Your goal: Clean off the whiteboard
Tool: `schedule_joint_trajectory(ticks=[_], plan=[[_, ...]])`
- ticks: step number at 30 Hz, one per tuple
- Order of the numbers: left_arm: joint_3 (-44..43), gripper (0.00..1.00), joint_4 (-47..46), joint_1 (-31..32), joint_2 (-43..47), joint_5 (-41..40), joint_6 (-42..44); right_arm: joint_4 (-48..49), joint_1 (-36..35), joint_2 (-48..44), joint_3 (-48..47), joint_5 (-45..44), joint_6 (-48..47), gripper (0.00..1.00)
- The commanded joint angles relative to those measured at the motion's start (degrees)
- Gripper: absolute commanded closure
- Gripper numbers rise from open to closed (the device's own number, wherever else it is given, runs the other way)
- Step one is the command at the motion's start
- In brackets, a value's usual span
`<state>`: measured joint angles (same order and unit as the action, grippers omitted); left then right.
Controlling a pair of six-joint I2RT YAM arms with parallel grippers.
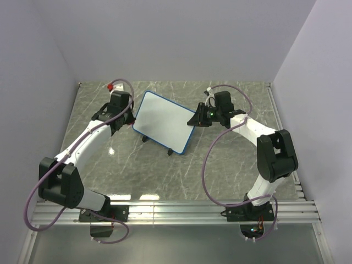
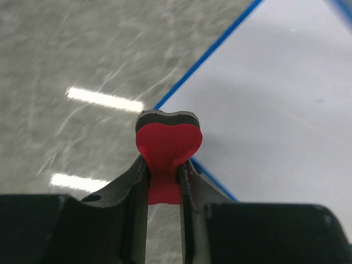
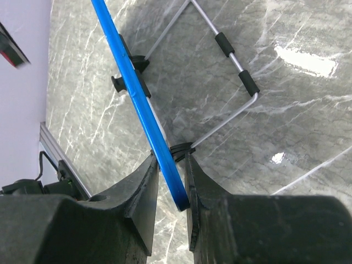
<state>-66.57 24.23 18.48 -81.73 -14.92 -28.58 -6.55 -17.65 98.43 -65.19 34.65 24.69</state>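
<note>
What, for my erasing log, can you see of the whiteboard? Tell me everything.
The whiteboard is a small white rectangle in a thin blue frame with rounded corners, its face apparently free of marks. It stands tilted on the marble table, propped by a wire stand with black sleeves, clipped to its back. The right gripper is shut on its frame edge. The left gripper holds a red eraser at the opposite edge; contact is unclear.

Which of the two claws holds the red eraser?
The left claw: it pinches the red eraser near the whiteboard. The right claw instead clamps the board's blue edge.
</note>
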Motion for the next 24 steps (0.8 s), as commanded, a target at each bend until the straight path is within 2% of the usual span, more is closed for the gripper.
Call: schedule_joint_trajectory(ticks=[1,2,4,5,8,12,14,16,19,20,23,24], plan=[[4.06,1.0,7.58,-1.69,3.07,-5.65,-4.28,-4.26,0.25,-2.28,0.06,-9.6,-2.63,0.79],[5.03,1.0,8.89,-1.78,3.85,-5.39,-6.29,-4.44,0.25,-2.54,-0.11,-10.65,-2.54,0.62],[8.01,1.0,9.52,-1.78,4.48,-3.9,-8.06,-5.49,0.25,-3.33,-0.55,-12.06,-2.28,0.43],[9.25,1.0,9.26,-1.78,5.17,-1.72,-9.9,-5.84,0.25,-4.03,-0.81,-13.55,-2.19,0.2],[14.08,0.97,7.94,-1.78,6.84,1.72,-13.24,-6.28,0.34,-5.61,-0.56,-14.79,-1.93,0.08],[19.97,0.87,5.75,-1.78,8.43,5.95,-16.33,-6.11,0.34,-9.66,0.59,-15.76,-1.22,0.07],[21.73,0.73,5.31,-1.78,9.05,7.09,-17.3,-6.11,0.34,-12.19,1.29,-15.84,-1.13,0.07],[23.76,0.68,5.04,-1.78,9.57,8.41,-17.74,-6.72,0.34,-14.4,1.82,-16.72,-0.7,0.07],[25.78,0.52,5.21,-1.78,10.45,9.2,-18.27,-7.51,0.34,-19.4,3.66,-17.43,0.1,0.07],[25.87,0.33,5.65,-1.78,10.89,9.2,-18.53,-7.6,0.42,-22.38,5.06,-17.51,0.36,0.07],[25.44,0.01,7.41,-1.78,12.55,8.42,-17.92,-8.39,0.42,-28.97,8.22,-17.95,1.5,0.07],[24.48,0.01,8.11,-1.78,13.17,7.98,-17.83,-8.83,0.42,-30.65,9.11,-18.04,2.03,0.07]])
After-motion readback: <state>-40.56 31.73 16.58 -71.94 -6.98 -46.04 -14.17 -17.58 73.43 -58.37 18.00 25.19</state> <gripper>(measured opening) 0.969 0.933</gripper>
